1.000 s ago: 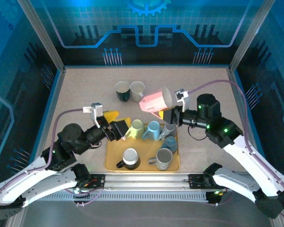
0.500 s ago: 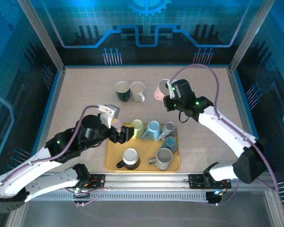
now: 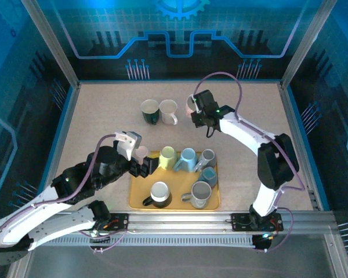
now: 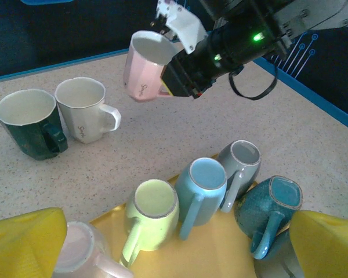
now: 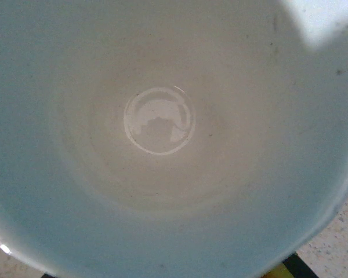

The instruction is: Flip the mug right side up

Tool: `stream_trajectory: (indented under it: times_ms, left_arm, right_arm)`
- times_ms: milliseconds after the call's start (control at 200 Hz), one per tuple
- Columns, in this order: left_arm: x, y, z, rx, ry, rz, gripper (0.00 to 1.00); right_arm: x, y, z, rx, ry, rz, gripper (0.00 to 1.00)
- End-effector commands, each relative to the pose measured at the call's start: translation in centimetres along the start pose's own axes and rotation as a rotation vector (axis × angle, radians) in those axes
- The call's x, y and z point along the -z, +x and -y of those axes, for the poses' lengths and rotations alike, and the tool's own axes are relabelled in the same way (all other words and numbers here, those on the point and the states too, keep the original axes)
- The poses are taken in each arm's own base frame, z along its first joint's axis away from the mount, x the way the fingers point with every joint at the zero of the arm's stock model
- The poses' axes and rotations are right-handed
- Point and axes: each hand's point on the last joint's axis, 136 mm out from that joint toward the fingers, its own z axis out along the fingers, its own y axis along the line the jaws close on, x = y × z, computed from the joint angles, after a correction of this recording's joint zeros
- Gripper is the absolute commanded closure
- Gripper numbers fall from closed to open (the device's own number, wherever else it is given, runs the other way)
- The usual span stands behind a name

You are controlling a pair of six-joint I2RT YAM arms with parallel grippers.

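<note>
1. Done, I judge: the pale pink ceramic mug (image 4: 144,68) is mouth-up, its handle pinched by the right pincer (image 4: 169,81).
2. Left: set it on the speckled surface (image 4: 180,133) beneath that pincer and release; contact is unclear.
3. The left pincer (image 4: 177,237) is spread, empty.

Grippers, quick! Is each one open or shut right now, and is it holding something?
Left gripper: open, holding nothing.
Right gripper: shut on the pink mug.
</note>
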Motion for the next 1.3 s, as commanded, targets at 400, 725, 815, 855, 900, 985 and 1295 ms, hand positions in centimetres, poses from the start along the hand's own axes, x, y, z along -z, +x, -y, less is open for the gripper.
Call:
stream_trajectory:
  times_ms: [400, 725, 815, 855, 900, 985, 1295]
  left_arm:
    - [0.5, -1.0, -1.1, 0.025, -0.031, 0.055, 0.01]
    - [0.5, -1.1, -1.1, 0.039, -0.020, 0.064, 0.01]
    - [0.4, -1.1, -1.3, 0.045, -0.027, 0.065, 0.01]
    - [0.5, -1.1, -1.4, 0.048, -0.032, 0.066, 0.01]
    - [0.6, -1.3, -1.6, 0.053, -0.039, 0.075, 0.01]
    - [0.7, -1.3, -1.8, 0.058, -0.051, 0.082, 0.01]
    - [0.6, -1.2, -2.1, 0.072, -0.058, 0.079, 0.01]
  right_arm:
    - [-3.9, -1.0, -1.8, 0.002, -0.028, -0.124, 1.00]
    - [-5.5, 0.0, -2.8, -0.022, -0.057, -0.142, 1.00]
    - [-5.9, 0.1, -3.2, -0.021, -0.067, -0.147, 1.00]
    - [-6.0, 0.2, -3.4, -0.016, -0.066, -0.153, 1.00]
    - [-6.2, 0.3, -3.5, -0.011, -0.064, -0.159, 1.00]
    - [-6.3, 0.4, -3.8, -0.002, -0.059, -0.164, 1.00]
    - [-6.7, 0.1, -4.3, -0.001, -0.070, -0.170, 0.99]
